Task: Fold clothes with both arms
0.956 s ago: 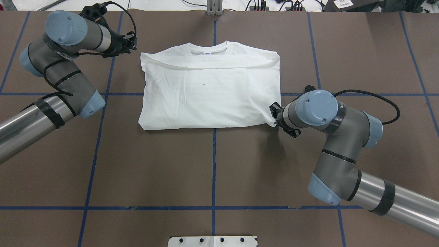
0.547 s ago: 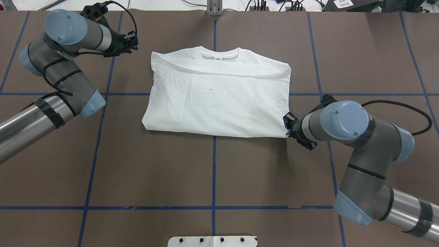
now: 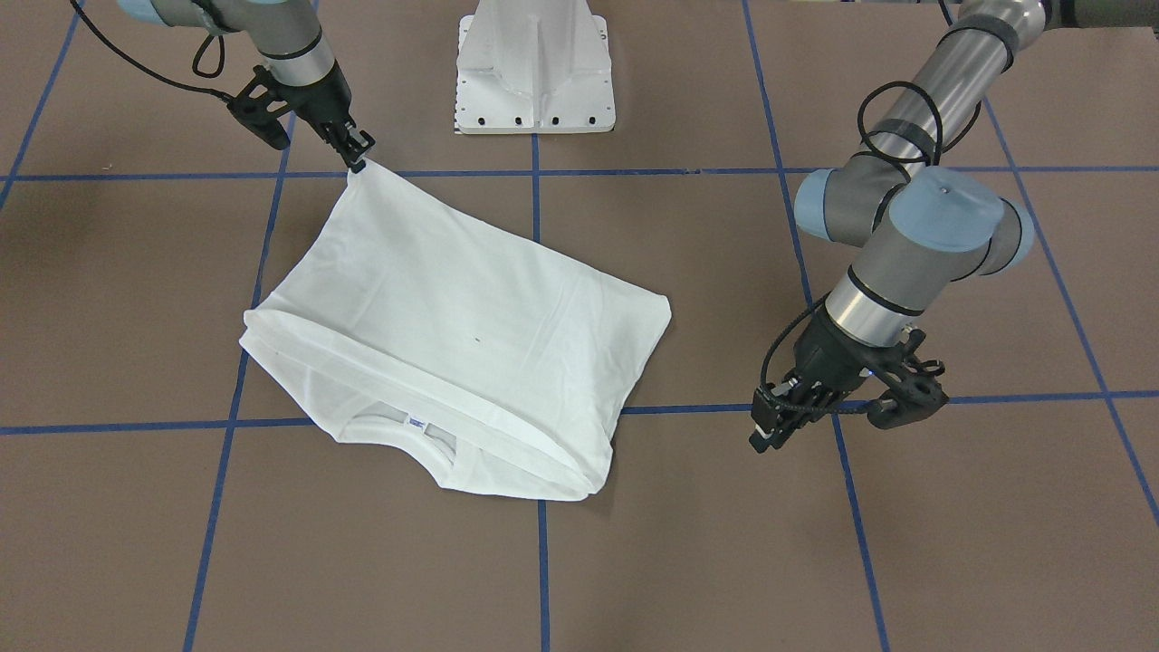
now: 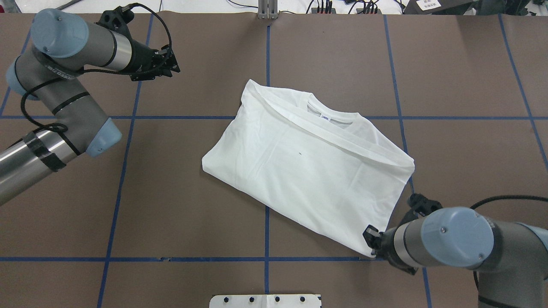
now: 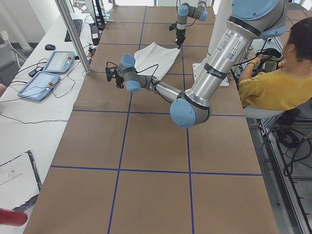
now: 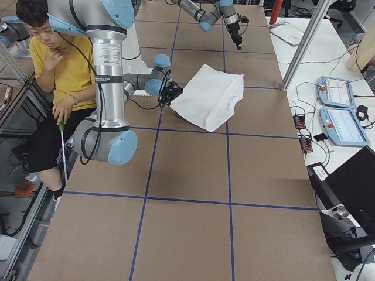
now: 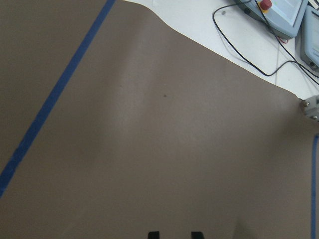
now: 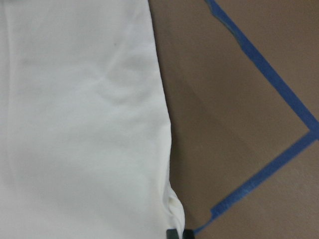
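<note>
White shirt point(image 4: 308, 171) is lying askew at centre, part-folded | right gripper point(image 4: 370, 247) is clenching its near-right corner | left gripper point(image 4: 172, 66) is hovering far left, released, empty | step: probably squaring the shirt | next: left gripper needs a far corner for the fold

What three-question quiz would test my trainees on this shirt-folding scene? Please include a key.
1. True or false: the left pincer holds nothing.
2. Where does the right pincer grip the T-shirt? A the collar; B a corner; C the middle.
3. What colour are the tape lines?
Key: 1 true; 2 B; 3 blue.
</note>
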Robot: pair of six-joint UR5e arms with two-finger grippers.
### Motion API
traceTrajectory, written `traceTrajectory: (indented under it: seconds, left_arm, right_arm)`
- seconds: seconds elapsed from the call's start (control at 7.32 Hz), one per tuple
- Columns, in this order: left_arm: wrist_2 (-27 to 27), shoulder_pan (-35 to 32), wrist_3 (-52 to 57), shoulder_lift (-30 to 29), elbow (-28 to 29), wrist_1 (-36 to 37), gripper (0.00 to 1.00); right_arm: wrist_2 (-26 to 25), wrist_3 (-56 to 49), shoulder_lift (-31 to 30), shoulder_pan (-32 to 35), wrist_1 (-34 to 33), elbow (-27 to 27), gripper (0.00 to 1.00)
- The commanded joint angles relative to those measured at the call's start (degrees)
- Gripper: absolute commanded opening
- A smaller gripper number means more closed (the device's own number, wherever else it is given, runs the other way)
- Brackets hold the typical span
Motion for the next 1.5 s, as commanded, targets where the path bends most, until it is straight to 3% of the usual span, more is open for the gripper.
traceTrajectory:
  seconds: [0.0,0.27,0.68,1.09,1.37]
  left_arm:
    - [-3.74,5.37,-11.46,3.93,-8.95,-0.23,0.36]
    - [0.03,12.93,-17.91,6.39,-12.30,-0.14,0.42]
    - [6.52,21.38,-25.21,7.36,-13.55,0.30,0.50]
    - [7.60,24.74,-27.17,7.37,-18.01,11.33,0.54]
    - [7.78,27.99,-29.53,7.54,-17.85,12.25,0.55]
  right_arm:
    - [1.59,3.83,-0.15,-8.84,-6.65,2.91,0.00]
    - [1.16,5.79,-0.67,-13.17,-6.66,2.91,0.00]
    - [1.07,5.88,-1.11,-13.62,-6.83,3.00,0.00]
    - [1.15,5.88,-1.20,-13.62,-6.83,3.08,0.00]
    - [1.15,5.88,-1.20,-13.27,-6.92,3.17,0.00]
